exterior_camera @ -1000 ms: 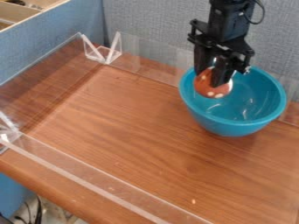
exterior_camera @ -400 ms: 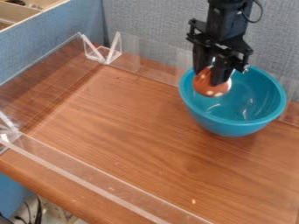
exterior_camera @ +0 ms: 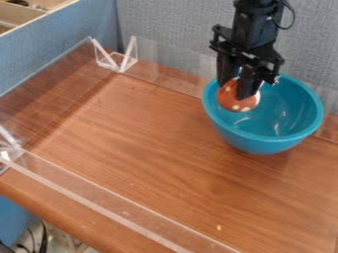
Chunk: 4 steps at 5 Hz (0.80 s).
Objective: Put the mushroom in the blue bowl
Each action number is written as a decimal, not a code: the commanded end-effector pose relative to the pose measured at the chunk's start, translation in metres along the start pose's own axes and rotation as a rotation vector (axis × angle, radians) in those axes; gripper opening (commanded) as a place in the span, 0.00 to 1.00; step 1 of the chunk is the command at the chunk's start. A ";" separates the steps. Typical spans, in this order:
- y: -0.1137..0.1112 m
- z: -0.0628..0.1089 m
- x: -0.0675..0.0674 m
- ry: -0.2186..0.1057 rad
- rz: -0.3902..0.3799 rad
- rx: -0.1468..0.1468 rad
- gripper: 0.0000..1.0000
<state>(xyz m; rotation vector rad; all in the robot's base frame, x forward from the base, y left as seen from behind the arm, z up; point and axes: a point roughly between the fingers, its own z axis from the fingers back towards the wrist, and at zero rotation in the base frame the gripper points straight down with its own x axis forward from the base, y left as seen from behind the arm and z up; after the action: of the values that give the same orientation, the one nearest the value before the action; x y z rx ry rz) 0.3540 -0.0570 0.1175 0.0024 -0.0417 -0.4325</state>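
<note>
Claw (exterior_camera: 243,89) pointing straight down, clamped tight on the mushroom (exterior_camera: 238,95), just above the left inside of the blue bowl (exterior_camera: 284,133) on the table (exterior_camera: 132,138).

The blue bowl (exterior_camera: 268,121) at 3 o'clock looks like smooth, shiny plastic. The mushroom (exterior_camera: 240,94) has a dull reddish cap. The gripper (exterior_camera: 246,87) is black and not shiny. The table (exterior_camera: 132,148) is smooth brown wood with lines in it. The low walls (exterior_camera: 66,69) around it are clear, see-through plastic.
</note>
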 end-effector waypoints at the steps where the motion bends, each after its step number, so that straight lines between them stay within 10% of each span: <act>1: 0.008 0.019 0.007 -0.064 0.010 0.018 0.00; 4: 0.011 0.016 0.008 -0.059 0.018 0.015 0.00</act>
<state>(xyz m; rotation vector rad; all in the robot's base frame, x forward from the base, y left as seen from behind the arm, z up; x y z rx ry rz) 0.3566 -0.0542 0.1154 0.0009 -0.0387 -0.4229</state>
